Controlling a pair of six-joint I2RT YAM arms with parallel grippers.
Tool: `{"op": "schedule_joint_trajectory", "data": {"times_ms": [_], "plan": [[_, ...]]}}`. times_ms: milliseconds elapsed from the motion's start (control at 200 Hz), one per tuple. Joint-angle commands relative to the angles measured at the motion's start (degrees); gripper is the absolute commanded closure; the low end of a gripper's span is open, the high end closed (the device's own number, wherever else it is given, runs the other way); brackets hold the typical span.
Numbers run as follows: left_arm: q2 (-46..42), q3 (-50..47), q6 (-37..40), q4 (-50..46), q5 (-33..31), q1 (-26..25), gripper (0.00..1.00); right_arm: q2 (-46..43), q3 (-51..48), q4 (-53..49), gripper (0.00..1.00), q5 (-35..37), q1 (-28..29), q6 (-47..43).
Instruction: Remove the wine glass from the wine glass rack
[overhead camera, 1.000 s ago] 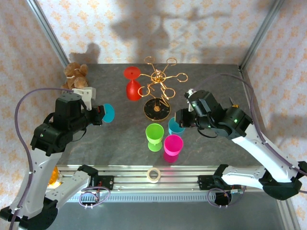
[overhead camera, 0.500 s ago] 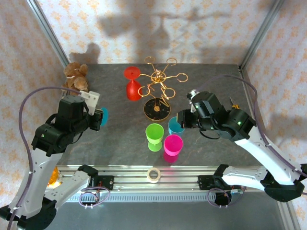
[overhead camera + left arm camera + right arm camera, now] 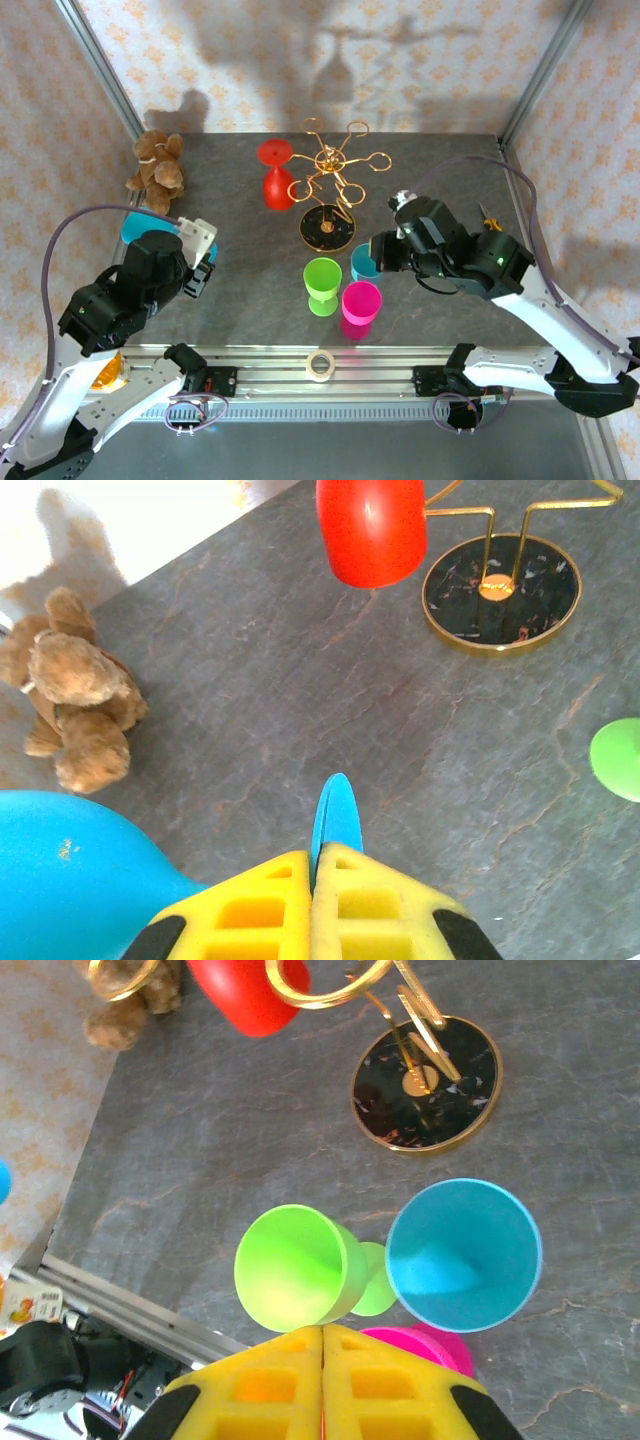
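Observation:
The gold wire wine glass rack point(image 3: 336, 172) stands on its round black base point(image 3: 327, 230) at mid-table. A red wine glass point(image 3: 278, 183) hangs upside down from a left arm of the rack. My left gripper point(image 3: 315, 865) is shut on the flat foot point(image 3: 337, 815) of a blue wine glass, well to the near left of the rack. That glass's bowl point(image 3: 70, 875) sticks out to the left, seen as a blue bowl point(image 3: 136, 225) from above. My right gripper point(image 3: 322, 1335) is shut and holds nothing, hovering over the glasses in front of the rack.
A green glass point(image 3: 322, 283), a pink glass point(image 3: 361, 302) and a second blue glass point(image 3: 365, 264) stand close together in front of the rack base. A teddy bear point(image 3: 155, 165) sits at the far left. A tape roll point(image 3: 320, 365) lies on the front rail.
My left arm has pulled back toward the near left with the blue glass, whose bowl now shows left of the arm. The right arm has barely shifted.

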Motion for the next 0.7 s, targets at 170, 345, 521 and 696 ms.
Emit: {"op": "schedule_joint_trajectory", "data": {"times_ms": [170, 345, 521, 696], "plan": [[0.40, -5.00, 6.36, 0.23, -18.95, -12.23, 1.00, 0.05, 0.21, -0.36, 0.92, 10.21, 7.27, 3.16], [-0.16, -9.89, 9.83, 1.84, -28.75, -20.62, 1.00, -2.17, -3.16, 2.54, 0.92, 10.62, 7.65, 3.66], [-3.22, -14.79, 12.64, 4.16, -35.96, -26.59, 1.00, -3.40, -4.16, 3.47, 0.92, 12.02, 7.76, 3.06], [-8.88, -19.67, 16.08, 5.18, -40.73, -29.66, 1.00, -2.22, -2.37, 3.07, 0.92, 13.17, 8.45, 1.77]]}}
